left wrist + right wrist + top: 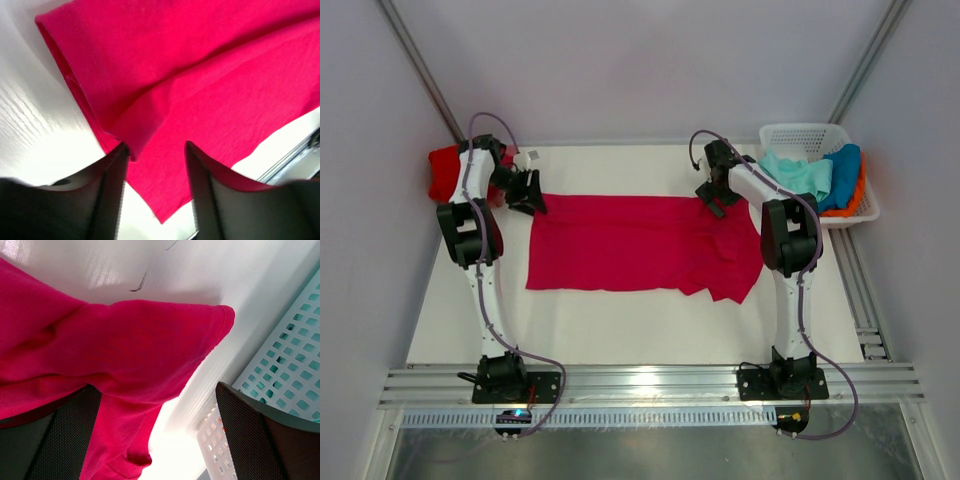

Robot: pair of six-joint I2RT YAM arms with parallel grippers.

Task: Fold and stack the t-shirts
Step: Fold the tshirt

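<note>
Shirts come to five in all. One crimson-pink t-shirt lies spread across the middle of the white desk as a long, roughly rectangular band. Its left end is straight, and its right end is rumpled, with a sleeve flaring toward the near side. The knit is soft and matte, with stitched double hems on the sleeve and along the edge. One red t-shirt sits bunched at the far left corner, partly under the left arm. The other three are heaped in the single basket off the desk's far right corner: one mint-green t-shirt draped over its rim, one blue t-shirt beside it, and one orange t-shirt showing at the outer edge. The basket is white plastic, rectangular, with lattice walls of small square holes.

Two hands work at the spread shirt. The left hand is at its far left corner. Its two smooth dark fingers are set moderately apart, with a folded hem just against one and cloth visible in the gap, not pinched. The right hand hangs over the far right sleeve, and its mesh-textured pads are spread wide, holding nothing.
</note>
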